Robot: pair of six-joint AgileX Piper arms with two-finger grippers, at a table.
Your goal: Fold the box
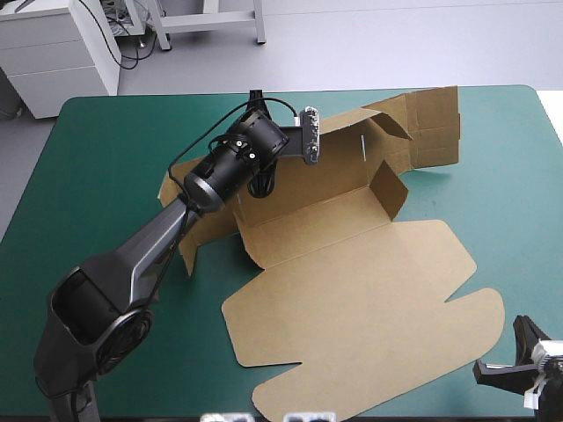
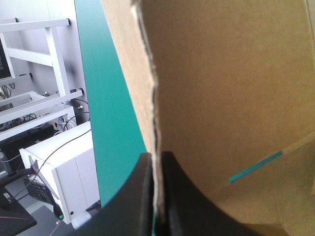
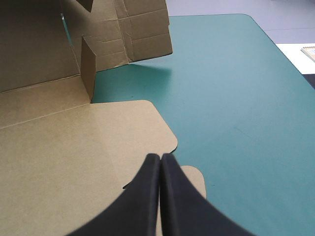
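A pale grey floor (image 1: 369,44) is seen beyond the table's (image 1: 106,149) far edge. A white cabinet (image 1: 53,53) is set past the table's far left corner. A white frame (image 1: 211,22) is placed beside it, with dark cables (image 1: 136,53) trailed between them.

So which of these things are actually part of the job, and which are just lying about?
In the job: box; left end effector, shut on a raised wall; right end effector, shut, empty, by the flat lid.
Lying about: nothing loose in view; only the table.
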